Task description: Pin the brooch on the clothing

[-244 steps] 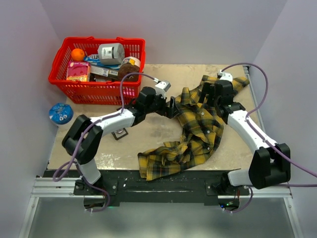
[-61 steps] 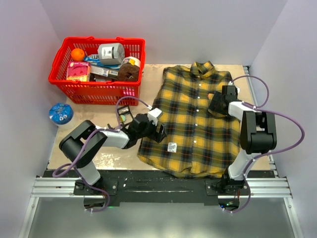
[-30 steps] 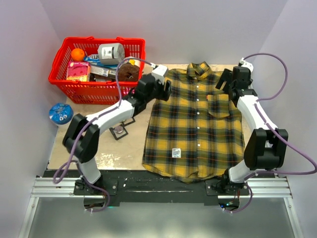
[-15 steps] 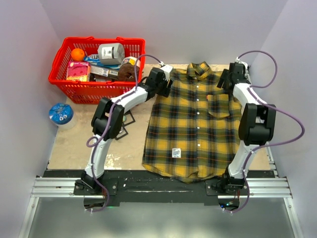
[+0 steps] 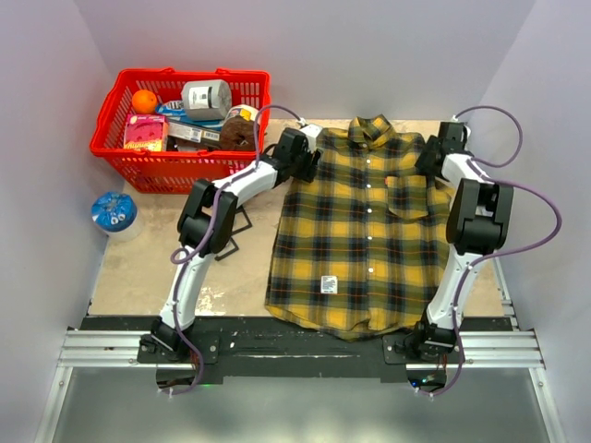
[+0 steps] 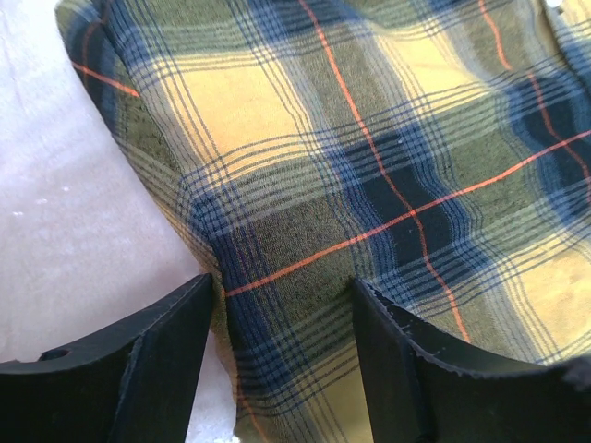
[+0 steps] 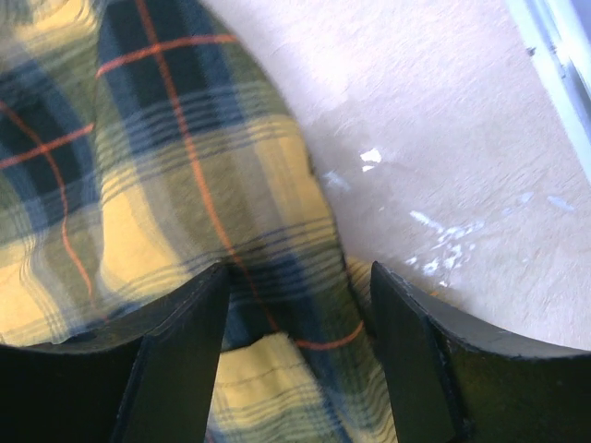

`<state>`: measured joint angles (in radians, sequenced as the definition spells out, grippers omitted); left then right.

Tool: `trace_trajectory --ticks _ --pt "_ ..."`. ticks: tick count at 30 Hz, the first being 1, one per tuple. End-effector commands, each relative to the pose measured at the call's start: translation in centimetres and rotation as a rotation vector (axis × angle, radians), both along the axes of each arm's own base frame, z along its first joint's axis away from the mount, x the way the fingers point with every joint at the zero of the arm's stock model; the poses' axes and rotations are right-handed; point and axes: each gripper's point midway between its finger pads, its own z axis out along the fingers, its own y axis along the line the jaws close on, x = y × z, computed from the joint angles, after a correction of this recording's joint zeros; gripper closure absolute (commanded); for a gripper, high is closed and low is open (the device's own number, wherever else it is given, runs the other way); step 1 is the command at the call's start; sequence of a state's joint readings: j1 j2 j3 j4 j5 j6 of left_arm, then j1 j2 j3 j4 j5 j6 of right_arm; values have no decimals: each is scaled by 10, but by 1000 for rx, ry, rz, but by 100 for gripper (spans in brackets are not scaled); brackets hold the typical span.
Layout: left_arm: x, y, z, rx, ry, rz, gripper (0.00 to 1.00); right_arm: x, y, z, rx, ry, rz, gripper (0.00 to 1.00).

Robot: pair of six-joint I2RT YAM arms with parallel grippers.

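The yellow-and-dark plaid shirt lies flat and face up on the table, collar at the far side, chest pocket on the right, small white label near the hem. My left gripper sits at the shirt's left shoulder. In the left wrist view its jaws stand apart with the plaid cloth between them. My right gripper sits at the right shoulder, jaws apart over the sleeve edge. I cannot pick out a brooch.
A red basket with an orange, a tin, a jar and packets stands at the back left. A blue round object stands on the table at its left edge. A small dark frame-like object lies by the left arm.
The crumpled shirt has been spread flat with the collar at the far side. Both arms have reached out to its shoulders. In the last half second the right gripper shifted slightly right.
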<state>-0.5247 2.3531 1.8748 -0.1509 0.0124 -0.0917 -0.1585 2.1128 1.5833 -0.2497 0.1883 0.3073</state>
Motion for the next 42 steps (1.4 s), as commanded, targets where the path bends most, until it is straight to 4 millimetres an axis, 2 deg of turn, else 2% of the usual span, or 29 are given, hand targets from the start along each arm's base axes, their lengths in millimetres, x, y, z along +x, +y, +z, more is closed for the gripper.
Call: trace_trajectory --ticks 1,3,4,8,11,12,14,15,17,20,23,28,33,34,35,36,37,38,39,40,41,42 --pt "28 27 -2 -15 -24 44 40 28 -3 21 51 -122 -2 36" --pt "29 28 -10 -9 -17 44 44 31 -3 15 61 -118 3 36" --pt "29 28 -13 -8 -14 41 50 33 -4 14 60 -121 4 36" --pt "30 31 -20 -7 -6 45 60 39 -4 3 69 -112 5 37" --pt "32 33 -24 -5 -8 52 73 45 -4 -3 81 -109 11 39" --pt "34 32 -21 -10 -18 53 82 47 -3 -3 86 -115 13 41" --pt "34 33 -20 -11 -23 54 91 50 0 -8 102 -110 24 51" --pt "36 34 -17 -11 -33 56 100 52 0 -8 106 -111 26 56" --pt "39 39 -13 -5 -47 73 100 54 1 -9 113 -112 30 82" --pt "42 42 -4 -18 -67 85 100 56 -4 -4 99 -121 18 100" --pt "43 47 -1 -6 -82 107 100 55 -11 3 67 -128 -3 100" --pt "42 52 -6 1 -73 131 100 47 -28 3 -3 -111 -79 100" --pt "41 44 -1 -26 -77 98 100 43 -30 6 -12 -118 -87 100" --pt "38 37 3 -44 -78 65 96 45 -27 9 -4 -126 -72 100" --pt "37 34 10 -47 -91 43 86 44 -25 8 -1 -128 -56 100" --pt "35 30 13 -56 -93 16 80 48 -23 22 -1 -168 -39 100" --pt "37 24 24 -71 -131 -2 73 50 -17 26 11 -185 -7 95" --pt "37 20 37 -74 -163 -17 60 48 -13 28 18 -195 22 87" --pt "36 17 43 -76 -177 -29 55 52 -10 38 18 -234 44 77" --pt "34 11 50 -77 -194 -44 51 52 -6 53 19 -267 61 53" --pt "34 8 65 -80 -227 -56 41 49 -1 55 30 -271 89 46" --pt "32 4 72 -87 -240 -65 38 49 2 62 31 -291 101 41"
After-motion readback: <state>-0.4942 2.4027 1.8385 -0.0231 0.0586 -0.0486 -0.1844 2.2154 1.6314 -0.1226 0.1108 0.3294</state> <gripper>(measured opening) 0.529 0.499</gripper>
